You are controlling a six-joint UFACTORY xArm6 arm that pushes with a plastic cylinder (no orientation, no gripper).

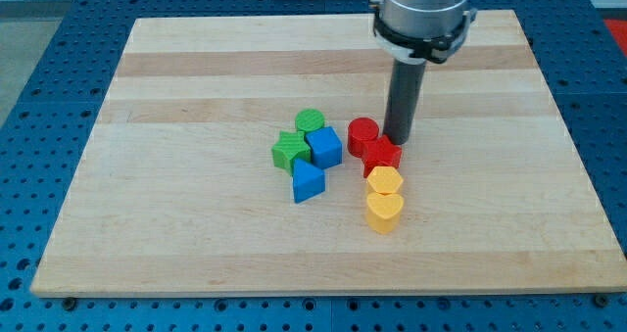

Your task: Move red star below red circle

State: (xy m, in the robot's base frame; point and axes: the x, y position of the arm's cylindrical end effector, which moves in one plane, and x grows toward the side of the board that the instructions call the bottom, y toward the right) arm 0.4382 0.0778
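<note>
The red circle (362, 134) sits near the board's middle. The red star (382, 156) lies just to its lower right, touching it. My tip (398, 139) rests on the board at the star's upper right edge, just right of the red circle. The dark rod rises from it to the view's top.
A yellow hexagon and a yellow heart block (385, 181) (384, 212) lie in a column directly below the red star. To the left are a green circle (311, 121), a green star (289, 151), a blue cube (324, 148) and a blue triangular block (307, 182). All lie on the wooden board (196, 224).
</note>
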